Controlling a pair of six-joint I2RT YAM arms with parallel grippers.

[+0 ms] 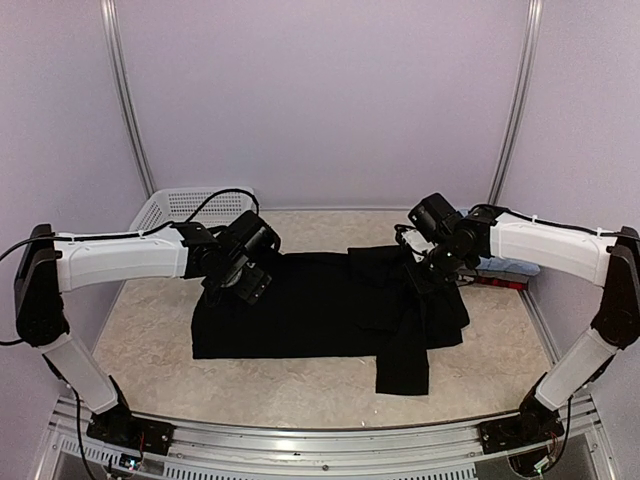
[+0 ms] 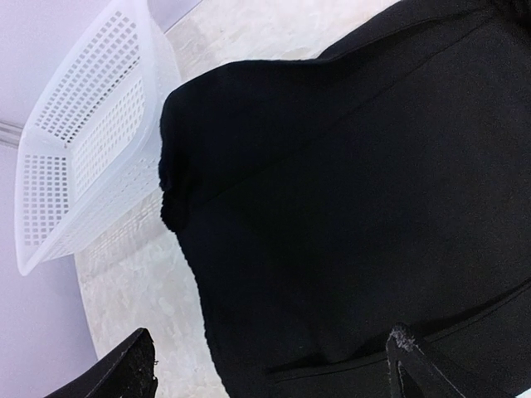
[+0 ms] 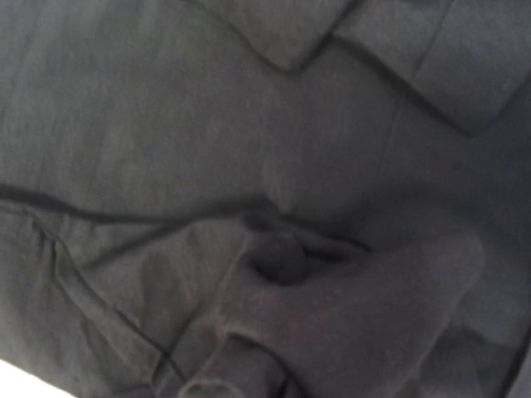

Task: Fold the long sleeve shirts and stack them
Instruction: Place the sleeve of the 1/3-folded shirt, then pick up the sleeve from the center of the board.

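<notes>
We see the big shirt (image 1: 320,310) lying in the middle of the table (image 1: 150,330). The basket (image 1: 170,208) sits behind its left end. 2 other shirts (image 1: 505,268) lie by its right end. The left gripper (image 1: 245,285) is over the left end and the right gripper (image 1: 430,268) over the right end.

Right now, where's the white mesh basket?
In the top view, the white mesh basket sits in the far-left corner, just beyond the left gripper and the black shirt.
</notes>
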